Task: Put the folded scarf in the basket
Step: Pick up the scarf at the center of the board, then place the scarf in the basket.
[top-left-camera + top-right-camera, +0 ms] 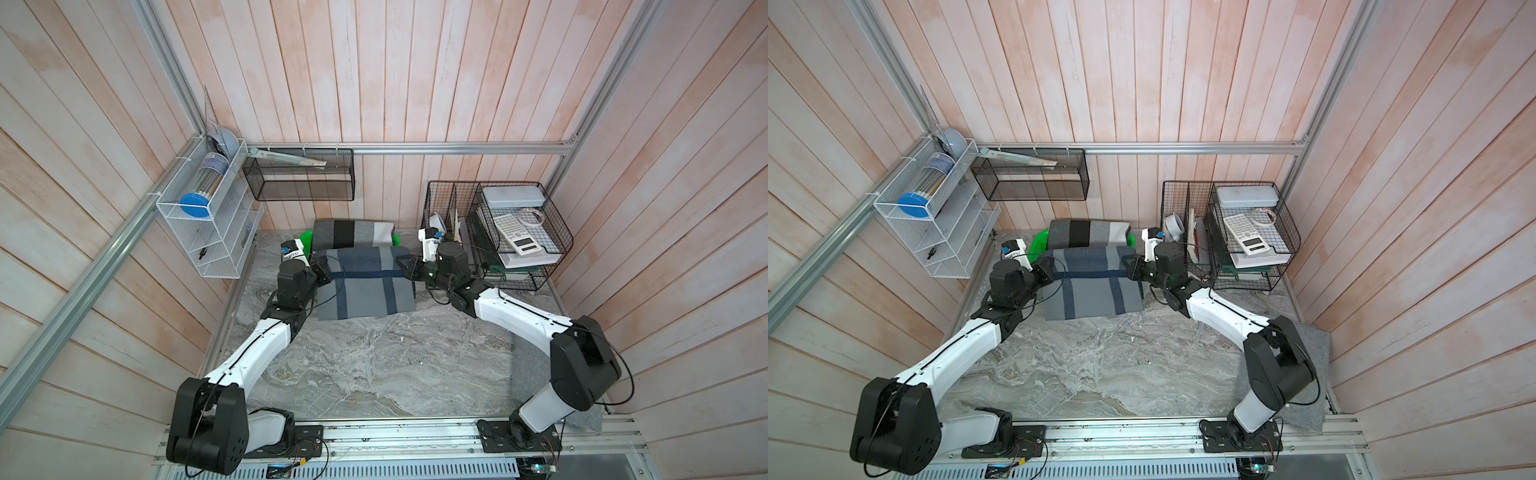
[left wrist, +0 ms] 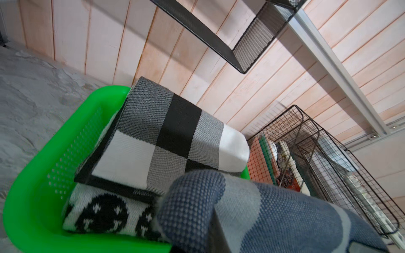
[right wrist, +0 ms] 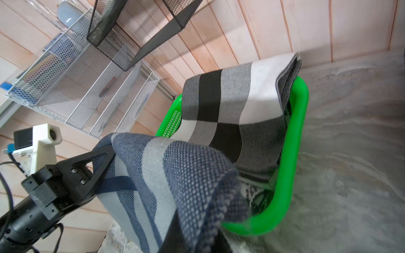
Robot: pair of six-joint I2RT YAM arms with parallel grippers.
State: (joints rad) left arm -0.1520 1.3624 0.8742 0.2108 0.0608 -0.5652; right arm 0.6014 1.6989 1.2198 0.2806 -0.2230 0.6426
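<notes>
Folded blue-and-grey scarf [image 1: 365, 286] hangs just in front of the green basket [image 1: 306, 240], its two ends pinched tight by the left gripper [image 1: 323, 270] and right gripper [image 1: 404, 265]; soft, light knit likely to sag mid-span, so both edges need holding.

Setting: robot lab cell dressed as an office corner. Plank walls [image 1: 374, 75] sit inside an aluminium frame [image 1: 457, 148]; two robot arms [image 1: 515, 316] bolt to a rail [image 1: 395, 435] at the marbled desk [image 1: 374, 365] edge. Wire organiser [image 1: 440, 199] holds a calculator [image 1: 517, 237].
</notes>
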